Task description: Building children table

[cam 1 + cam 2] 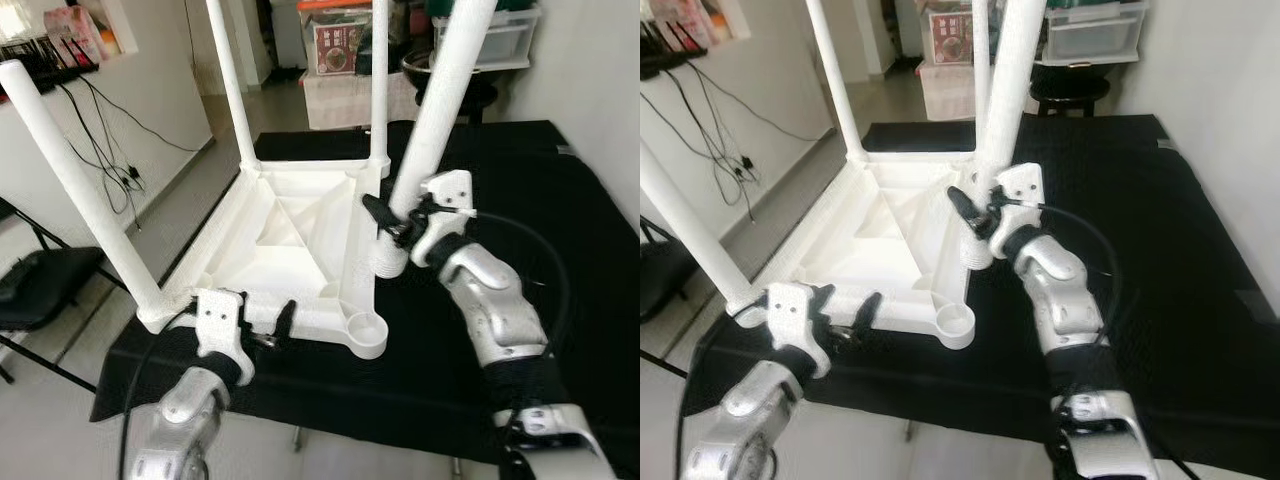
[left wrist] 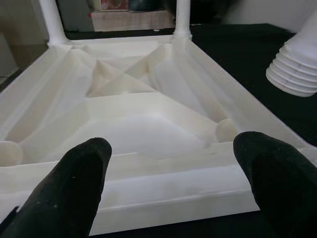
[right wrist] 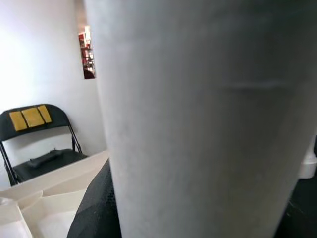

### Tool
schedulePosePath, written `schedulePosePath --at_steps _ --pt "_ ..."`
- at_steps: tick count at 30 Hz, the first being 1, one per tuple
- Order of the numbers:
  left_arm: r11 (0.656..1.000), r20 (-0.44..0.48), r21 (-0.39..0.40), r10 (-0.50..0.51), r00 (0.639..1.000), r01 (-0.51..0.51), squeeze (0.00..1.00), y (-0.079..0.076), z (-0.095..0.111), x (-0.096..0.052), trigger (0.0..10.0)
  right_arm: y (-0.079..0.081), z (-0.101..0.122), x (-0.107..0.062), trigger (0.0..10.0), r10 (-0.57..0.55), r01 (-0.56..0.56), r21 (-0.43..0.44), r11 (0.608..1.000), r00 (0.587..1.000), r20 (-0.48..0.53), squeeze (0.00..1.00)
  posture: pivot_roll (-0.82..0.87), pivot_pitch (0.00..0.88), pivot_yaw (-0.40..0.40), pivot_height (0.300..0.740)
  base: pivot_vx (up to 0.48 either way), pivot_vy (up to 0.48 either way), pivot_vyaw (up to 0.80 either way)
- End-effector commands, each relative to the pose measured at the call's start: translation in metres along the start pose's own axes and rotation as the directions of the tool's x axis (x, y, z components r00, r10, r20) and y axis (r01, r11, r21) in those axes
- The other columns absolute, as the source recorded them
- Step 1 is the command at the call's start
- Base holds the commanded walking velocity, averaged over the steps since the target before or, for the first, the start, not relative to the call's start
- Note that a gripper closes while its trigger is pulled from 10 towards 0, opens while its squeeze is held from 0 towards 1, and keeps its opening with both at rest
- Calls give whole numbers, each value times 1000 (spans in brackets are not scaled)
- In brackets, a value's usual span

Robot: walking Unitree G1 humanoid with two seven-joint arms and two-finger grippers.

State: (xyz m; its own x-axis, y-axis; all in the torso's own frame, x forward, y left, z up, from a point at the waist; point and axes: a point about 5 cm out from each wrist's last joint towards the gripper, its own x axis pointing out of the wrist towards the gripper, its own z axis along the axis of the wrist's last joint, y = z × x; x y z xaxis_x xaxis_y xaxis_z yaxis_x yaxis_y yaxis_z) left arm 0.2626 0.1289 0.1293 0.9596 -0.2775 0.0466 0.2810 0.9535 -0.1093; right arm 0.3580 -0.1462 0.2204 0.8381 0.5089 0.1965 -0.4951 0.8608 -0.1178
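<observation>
On black cloth [image 1: 560, 260], upturned white table [image 1: 290, 240].

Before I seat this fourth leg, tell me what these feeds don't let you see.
- Loose leg: its top is cut off by the upper edge in both eye views.
- Threaded end: partly hidden behind the right gripper, so its exact height in the air is unclear.
- Right wrist view: the leg blocks most of it, hiding the fingers' grip.
- Empty socket: its inner thread is too small to make out.
- Left gripper: contact with the tabletop rim is unclear.
</observation>
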Motion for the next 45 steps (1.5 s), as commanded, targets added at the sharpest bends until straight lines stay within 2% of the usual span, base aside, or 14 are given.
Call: schedulePosePath --at_steps 1,7,16,27,30,33,37,39,40,42,43,45 --pt "1000 -20 15 15 1000 -14 0 4 -2 -2 10000 5 5 3 10000 19 -19 0 1000 1000 24 0 -132 14 74 740 0 480 0" --pt "998 8 57 1 1000 -2 0 1 2 -3 10000 5 7 3 10000 28 -28 -7 1000 999 27 0 -135 11 72 740 0 80 0" --pt "1000 -4 28 -11 1000 11 0 1 0 -7 10000 4 7 2 10000 35 -34 -14 999 999 27 0 -137 11 75 740 0 0 0" --pt "998 3 51 -26 1000 26 0 -1 1 -8 10000 3 8 0 10000 37 -37 -17 999 999 27 0 -139 20 76 740 0 0 0" --pt "996 6 70 -48 999 48 0 -5 3 -10 10000 5 10 -2 10000 91 -90 -23 996 995 37 0 -132 41 81 740 0 0 0" --pt "987 -7 106 -119 993 119 0 -14 5 -18 10000 12 18 -2 10000 260 -259 -19 966 964 55 0 -124 69 87 740 0 0 0" --pt "985 -12 113 -131 991 132 0 -15 5 -19 10000 13 20 -1 10000 293 -293 -12 956 954 61 0 -124 69 87 740 0 0 0" --pt "982 -16 118 -146 989 147 0 -17 6 -22 10000 14 24 -1 10000 331 -331 -11 944 941 74 0 -114 93 92 740 0 0 0" --pt "973 -23 142 -183 983 184 0 -20 10 -28 10000 17 33 -1 10000 455 -456 -10 890 886 88 0 -68 161 98 740 0 0 0" --pt "955 -37 171 -241 970 243 0 -25 15 -39 10000 19 47 0 10000 616 -618 -14 786 781 101 0 -41 195 93 740 0 0 0" --pt "948 -41 174 -262 964 265 0 -27 16 -43 10000 18 52 2 10000 660 -662 -17 750 745 100 0 -41 195 93 740 0 0 0" --pt "946 -43 173 -272 961 275 0 -28 17 -44 10000 17 54 3 10000 674 -676 -19 737 732 99 0 -41 195 93 740 0 0 0"
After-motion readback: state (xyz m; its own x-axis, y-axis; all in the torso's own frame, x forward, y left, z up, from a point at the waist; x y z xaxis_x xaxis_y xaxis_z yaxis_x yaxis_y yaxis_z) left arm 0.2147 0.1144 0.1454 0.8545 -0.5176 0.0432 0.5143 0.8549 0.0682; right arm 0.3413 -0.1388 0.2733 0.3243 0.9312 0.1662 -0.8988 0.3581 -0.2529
